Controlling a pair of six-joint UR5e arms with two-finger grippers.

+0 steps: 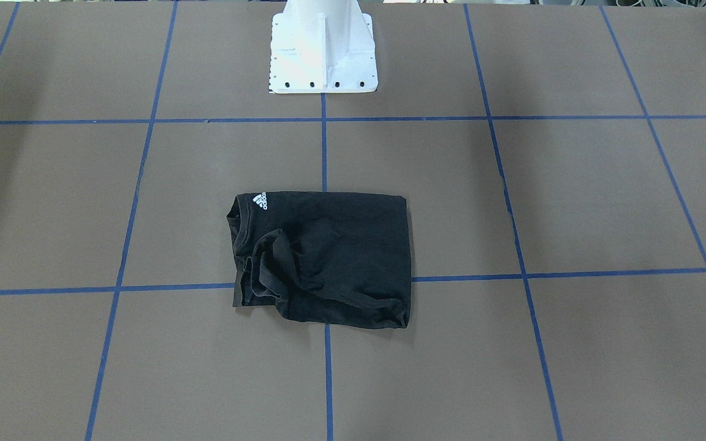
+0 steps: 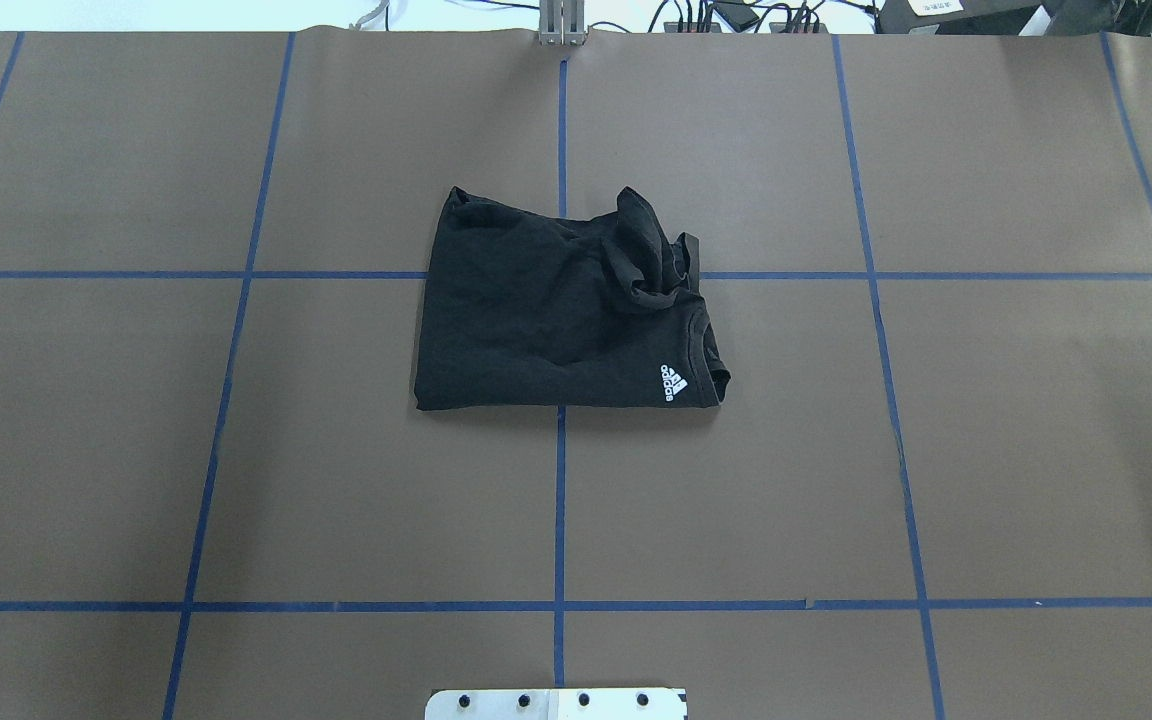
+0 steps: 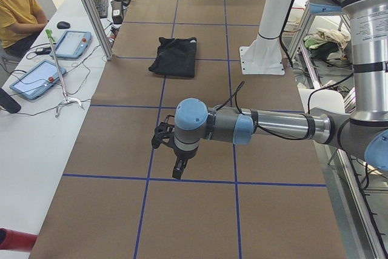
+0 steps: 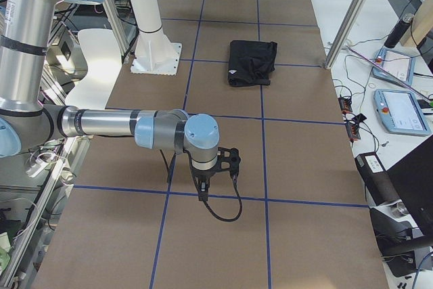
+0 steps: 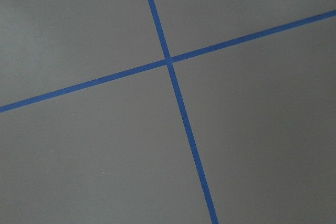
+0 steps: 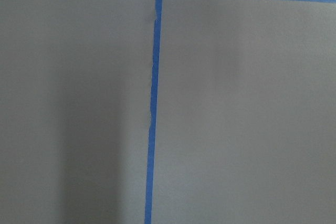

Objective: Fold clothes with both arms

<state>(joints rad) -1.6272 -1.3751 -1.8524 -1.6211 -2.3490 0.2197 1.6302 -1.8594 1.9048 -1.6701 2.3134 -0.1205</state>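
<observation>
- T-shirt (image 1: 328, 257) in your front-facing view: black, folded into a rough rectangle on the brown table (image 1: 573, 202), near the white pedestal (image 1: 322, 49).
- Overhead, you see it straddling the centre tape line (image 2: 560, 500), with cloth bunched by the collar and the white logo (image 2: 674, 382) facing up.
- From the left end, the left gripper (image 3: 161, 137) hangs above bare table, well apart from the T-shirt. You cannot tell how its jaws stand.
- From the right end, the right gripper (image 4: 230, 160) does the same, jaw state again unclear.
- Both wrist views show you only table and blue tape.
</observation>
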